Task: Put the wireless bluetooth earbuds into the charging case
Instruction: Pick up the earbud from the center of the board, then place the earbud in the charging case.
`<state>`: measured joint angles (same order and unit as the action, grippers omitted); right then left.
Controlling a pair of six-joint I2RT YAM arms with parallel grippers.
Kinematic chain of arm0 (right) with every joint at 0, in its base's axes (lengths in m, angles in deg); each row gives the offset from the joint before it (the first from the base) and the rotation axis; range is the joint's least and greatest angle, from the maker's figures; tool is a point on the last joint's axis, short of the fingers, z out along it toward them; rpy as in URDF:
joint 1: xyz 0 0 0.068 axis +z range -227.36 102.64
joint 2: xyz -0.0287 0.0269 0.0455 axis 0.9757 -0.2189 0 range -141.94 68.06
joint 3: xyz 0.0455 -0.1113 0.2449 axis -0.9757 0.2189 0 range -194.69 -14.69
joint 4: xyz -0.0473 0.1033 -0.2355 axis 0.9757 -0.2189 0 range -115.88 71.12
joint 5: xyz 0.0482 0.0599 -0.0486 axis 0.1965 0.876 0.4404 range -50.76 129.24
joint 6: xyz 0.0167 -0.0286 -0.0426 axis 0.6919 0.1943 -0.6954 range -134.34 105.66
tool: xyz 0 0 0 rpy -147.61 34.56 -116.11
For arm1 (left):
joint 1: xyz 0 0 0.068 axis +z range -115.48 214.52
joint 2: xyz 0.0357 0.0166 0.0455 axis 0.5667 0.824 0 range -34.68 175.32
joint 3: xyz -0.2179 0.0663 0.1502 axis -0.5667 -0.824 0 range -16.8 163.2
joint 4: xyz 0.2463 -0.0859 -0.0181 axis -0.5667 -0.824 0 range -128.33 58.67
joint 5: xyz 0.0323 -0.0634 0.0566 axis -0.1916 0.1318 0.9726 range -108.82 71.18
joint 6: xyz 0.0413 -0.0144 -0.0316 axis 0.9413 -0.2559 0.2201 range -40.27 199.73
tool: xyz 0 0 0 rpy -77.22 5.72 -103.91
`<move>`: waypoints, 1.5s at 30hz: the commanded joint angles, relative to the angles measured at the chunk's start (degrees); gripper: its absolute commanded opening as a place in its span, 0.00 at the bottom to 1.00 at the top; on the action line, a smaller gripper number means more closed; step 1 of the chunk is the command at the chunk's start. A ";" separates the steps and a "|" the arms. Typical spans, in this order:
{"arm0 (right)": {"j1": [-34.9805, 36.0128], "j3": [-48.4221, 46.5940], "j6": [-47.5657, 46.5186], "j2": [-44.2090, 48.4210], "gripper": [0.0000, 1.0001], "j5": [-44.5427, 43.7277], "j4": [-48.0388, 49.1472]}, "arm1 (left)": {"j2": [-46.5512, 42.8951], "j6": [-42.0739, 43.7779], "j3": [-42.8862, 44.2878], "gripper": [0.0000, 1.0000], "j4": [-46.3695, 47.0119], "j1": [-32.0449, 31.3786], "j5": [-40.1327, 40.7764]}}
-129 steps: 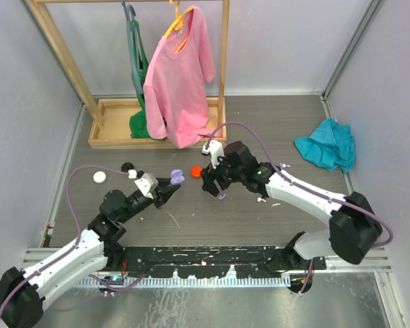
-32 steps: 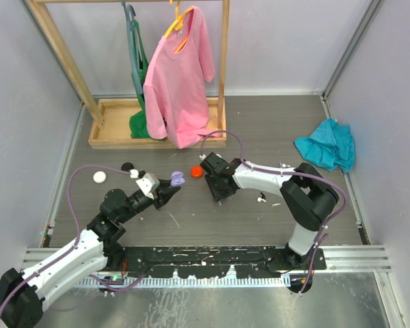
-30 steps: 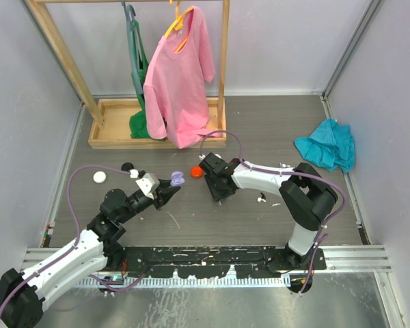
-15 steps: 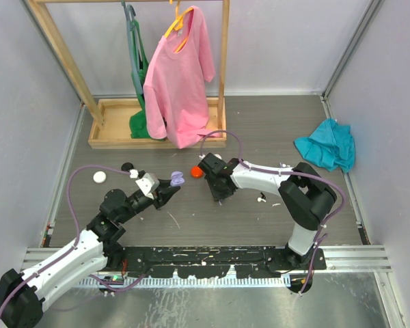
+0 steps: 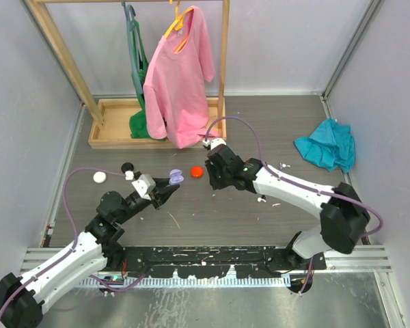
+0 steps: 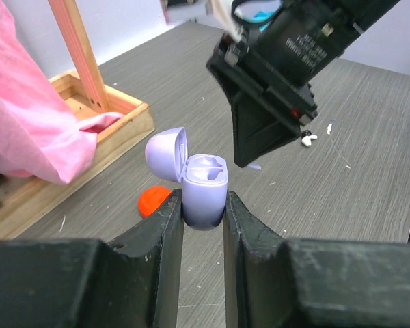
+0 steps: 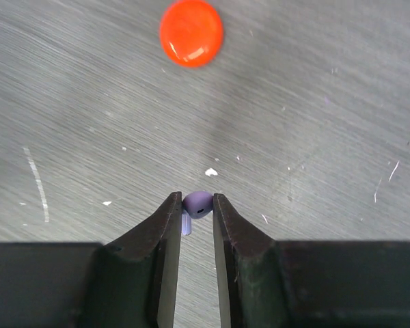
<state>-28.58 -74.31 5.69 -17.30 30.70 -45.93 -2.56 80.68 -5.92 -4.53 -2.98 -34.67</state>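
Lilac earbud [image 7: 197,203], one, clamped in right tool [image 7: 195,200]; one lilac case [image 6: 203,188] clamped in left tool [image 6: 202,198]; one red disc [image 7: 190,32] on surface [image 7: 328,137].

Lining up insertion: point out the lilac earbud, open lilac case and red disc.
lilac earbud [image 7: 197,203], right wrist view, rounded head.
open lilac case [image 6: 205,197], left wrist view, lower body.
red disc [image 7: 191,32], right wrist view, centre.

Left arm [image 5: 82,247] and right arm [image 5: 294,190] reach inward, both jaws pinched nearly shut.
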 commanded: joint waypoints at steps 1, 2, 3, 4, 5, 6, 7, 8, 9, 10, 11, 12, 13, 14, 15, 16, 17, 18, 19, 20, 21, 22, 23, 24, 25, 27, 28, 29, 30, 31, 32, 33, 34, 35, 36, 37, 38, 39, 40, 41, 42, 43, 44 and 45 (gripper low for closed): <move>0.93 1.78 -2.66 7.75 0.22 -0.52 9.83 | -0.90 0.37 -0.40 0.00 5.60 -0.12 -1.34; 1.46 1.96 -3.38 9.04 0.22 -0.79 11.49 | -0.86 0.43 -0.48 0.00 5.85 -0.12 -1.63; 2.20 2.08 -4.26 10.21 0.22 -1.31 12.94 | -0.83 0.45 -0.62 0.00 6.33 -0.08 -1.82; 2.95 2.15 -5.16 11.23 0.22 -1.84 14.44 | -0.82 0.46 -0.79 0.00 6.86 -0.05 -2.18; 3.91 2.41 -6.40 12.33 0.22 -2.14 16.27 | -0.83 0.46 -1.03 0.00 7.52 -0.11 -2.58; 4.82 2.85 -7.23 13.46 0.22 -2.39 18.41 | -0.90 0.39 -1.38 0.00 8.33 -0.12 -3.00; 5.66 3.62 -7.96 15.20 0.22 -2.52 21.09 | -0.96 0.29 -1.52 0.00 8.70 -0.09 -3.43; 6.57 4.61 -8.61 16.49 0.22 -2.54 23.86 | -0.98 0.29 -1.55 0.00 8.75 -0.07 -3.86; 7.23 5.77 -9.11 17.72 0.22 -2.81 26.55 | -1.12 0.28 -1.55 0.00 8.78 -0.09 -4.16; 8.03 7.08 -9.64 19.03 0.22 -3.02 29.38 | -1.23 0.21 -1.56 0.00 8.83 -0.12 -4.37; 8.83 8.34 -10.31 20.14 0.22 -3.11 31.98 | -1.31 0.19 -1.52 0.00 8.98 -0.08 -4.63; 9.72 9.54 -10.91 21.11 0.22 -3.20 34.57 | -1.35 0.13 -1.70 0.00 9.23 -0.12 -4.85; 10.59 10.85 -11.68 22.12 0.22 -3.32 36.92 | -1.43 0.06 -1.85 0.00 9.74 -0.11 -5.13; 11.45 11.83 -12.48 22.82 0.22 -3.33 39.05 | -1.43 -0.02 -2.02 0.00 10.27 -0.11 -5.39; 12.29 12.83 -13.14 23.58 0.23 -3.33 41.20 | -1.44 -0.07 -2.20 0.00 10.69 -0.12 -5.78; 13.14 13.91 -13.81 24.37 0.24 -3.22 43.37 | -1.52 -0.07 -2.30 0.00 10.94 -0.11 -6.14; 14.05 15.04 -14.35 25.09 0.24 -3.01 45.81 | -1.61 -0.07 -2.34 0.00 11.03 -0.08 -6.52; 14.59 16.11 -14.81 25.74 0.24 -2.66 48.14 | -1.81 -0.12 -2.39 0.00 11.11 -0.07 -6.90; 14.88 17.27 -15.07 26.21 0.24 -2.38 51.07 | -1.98 -0.13 -2.50 0.00 11.33 -0.07 -7.36; 15.22 18.35 -15.23 26.62 0.24 -2.10 53.34 | -2.28 -0.16 -2.64 0.00 11.71 -0.10 -7.95; 15.45 19.32 -15.27 26.99 0.24 -1.65 55.43 | -2.73 -0.29 -2.88 0.00 12.15 -0.12 -8.54; 15.61 20.30 -15.16 27.25 0.24 -1.13 57.46 | -3.27 -0.40 -3.11 0.00 12.39 -0.12 -8.79; 15.79 21.19 -15.04 27.40 0.23 -0.73 59.58 | -3.71 -0.46 -3.28 0.00 12.39 -0.07 -8.90; 15.96 22.05 -14.95 27.30 0.23 -0.24 61.58 | -4.21 -0.53 -3.39 0.00 12.42 -0.10 -8.92; 16.08 22.76 -14.88 27.19 0.23 0.11 63.44 | -4.65 -0.59 -3.48 0.00 12.34 -0.11 -8.92; 16.28 23.83 -14.81 26.60 0.23 0.60 66.32 | -5.22 -0.66 -3.57 0.00 12.36 -0.11 -9.05; 16.27 24.29 -14.83 26.12 0.23 1.12 67.86 | -5.40 -0.76 -3.58 0.00 12.41 -0.04 -9.35; 16.35 24.76 -14.70 25.66 0.23 1.68 69.12 | -5.45 -0.84 -3.58 0.00 12.39 -0.11 -9.60; 16.34 25.01 -14.53 25.24 0.23 2.25 70.44 | -5.45 -0.93 -3.58 0.00 12.47 -0.12 -9.75; 16.35 25.30 -14.33 24.87 0.23 2.66 71.66 | -5.47 -0.99 -3.56 0.00 12.58 -0.12 -9.87; 16.42 25.72 -14.22 24.57 0.23 2.92 72.97 | -5.41 -1.09 -3.49 0.00 12.69 -0.12 -10.04; 16.48 26.14 -14.08 24.35 0.23 3.10 74.78 | -5.30 -1.24 -3.49 0.00 12.90 -0.12 -10.13; 16.51 26.51 -13.90 24.06 0.23 3.42 76.03 | -5.23 -1.48 -3.49 0.00 12.98 -0.11 -10.16; 16.53 26.72 -13.77 23.88 0.23 3.91 77.10 | -5.15 -1.79 -3.49 0.00 13.26 -0.10 -10.20; 16.53 26.88 -13.44 23.45 0.23 4.41 77.98 | -4.94 -2.01 -3.48 0.00 13.57 -0.06 -10.22; 16.53 27.06 -13.25 23.21 0.23 4.93 78.58 | -4.76 -2.35 -3.49 0.00 14.00 -0.10 -10.32; 16.57 27.09 -13.08 22.62 0.23 5.32 78.90 | -4.60 -2.54 -3.53 0.00 14.28 -0.12 -10.40; 16.60 27.03 -12.82 22.23 0.23 5.85 79.17 | -4.41 -2.72 -3.50 0.00 14.44 -0.12 -10.42; 16.55 27.13 -12.64 21.84 0.22 6.10 79.43 | -4.28 -2.90 -3.49 0.00 14.71 -0.08 -10.50; 16.65 27.22 -12.27 21.34 0.23 6.43 79.80 | -4.11 -3.07 -3.49 0.00 15.00 -0.11 -10.63; 16.62 27.42 -12.14 20.88 0.23 6.54 80.36 | -3.96 -3.27 -3.47 0.00 15.30 -0.12 -10.72; 16.62 27.80 -11.96 20.38 0.23 6.59 81.04 | -3.91 -3.46 -3.47 0.00 15.44 -0.12 -11.09; 16.62 28.02 -11.80 19.94 0.23 6.60 81.73 | -3.79 -3.62 -3.41 0.00 15.51 -0.08 -11.27; 16.62 28.28 -11.65 19.60 0.22 6.68 82.46 | -3.70 -3.67 -3.40 0.00 15.57 -0.12 -11.30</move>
<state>-12.25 -46.64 -7.16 3.29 36.04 29.46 -6.52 78.01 -9.59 5.90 -2.98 -44.82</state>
